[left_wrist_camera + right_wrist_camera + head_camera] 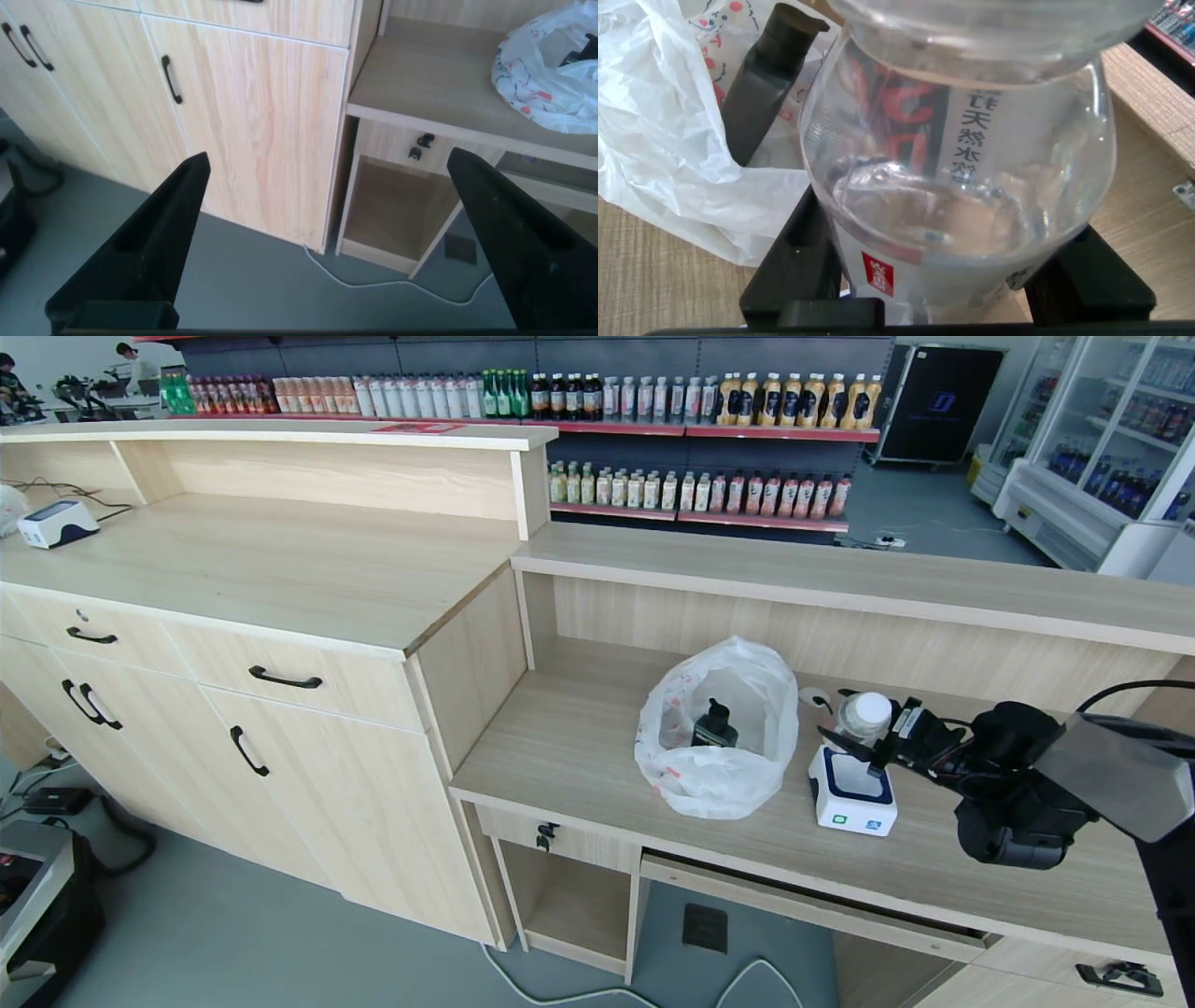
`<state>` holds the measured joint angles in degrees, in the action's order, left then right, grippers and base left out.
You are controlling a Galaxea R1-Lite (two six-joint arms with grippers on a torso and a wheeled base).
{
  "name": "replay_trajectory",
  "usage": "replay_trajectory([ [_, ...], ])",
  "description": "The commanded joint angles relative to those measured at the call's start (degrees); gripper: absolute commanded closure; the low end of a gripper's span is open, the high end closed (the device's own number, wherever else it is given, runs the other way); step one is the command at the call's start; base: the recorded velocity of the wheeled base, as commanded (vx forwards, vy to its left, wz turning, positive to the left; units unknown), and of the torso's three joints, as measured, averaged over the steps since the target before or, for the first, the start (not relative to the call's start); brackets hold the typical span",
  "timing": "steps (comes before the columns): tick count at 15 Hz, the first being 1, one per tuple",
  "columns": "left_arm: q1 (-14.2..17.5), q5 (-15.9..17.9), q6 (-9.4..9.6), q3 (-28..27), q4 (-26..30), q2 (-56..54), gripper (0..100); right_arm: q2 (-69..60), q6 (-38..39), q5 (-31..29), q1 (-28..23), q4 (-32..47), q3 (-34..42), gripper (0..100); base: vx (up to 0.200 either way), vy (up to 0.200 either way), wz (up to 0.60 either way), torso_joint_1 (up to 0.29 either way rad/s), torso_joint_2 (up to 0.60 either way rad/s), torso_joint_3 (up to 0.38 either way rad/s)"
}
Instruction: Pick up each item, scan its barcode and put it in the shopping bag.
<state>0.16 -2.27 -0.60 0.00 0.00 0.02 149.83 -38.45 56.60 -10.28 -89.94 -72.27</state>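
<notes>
The right gripper clamped the bottle
Its fingers pressed both sides of the clear bottle, just above the white scanner, right of the shopping bag on the desk. The left gripper had its fingers wide apart, empty.

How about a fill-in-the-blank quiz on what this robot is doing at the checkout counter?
1. The right gripper holds a clear bottle with a ____ cap.
2. By the robot's own sides, the shopping bag lies to the ____ of the white scanner.
3. A dark pump bottle sits ____ the shopping bag.
4. The left gripper is ____ and holds nothing.
Missing words: white; left; inside; open.
</notes>
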Motion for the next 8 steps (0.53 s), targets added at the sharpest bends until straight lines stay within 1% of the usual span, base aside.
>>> replay_trajectory([
  [1,0.0,0.0,-0.02,0.0,0.0,0.0,0,0.0,0.0,0.0,0.0,-0.1,-0.2,100,0.000,0.000,0.00,0.000,0.00,0.000],
  [7,0.0,0.0,-0.02,0.0,0.0,0.0,0,-0.4,0.3,0.1,-0.1,-0.1,-0.1,100,0.000,0.000,0.00,0.000,0.00,0.000],
  [8,0.0,0.0,-0.02,0.0,0.0,0.0,0,-4.6,1.4,0.0,-0.1,-0.1,0.9,100,0.000,0.000,0.00,0.000,0.00,0.000],
])
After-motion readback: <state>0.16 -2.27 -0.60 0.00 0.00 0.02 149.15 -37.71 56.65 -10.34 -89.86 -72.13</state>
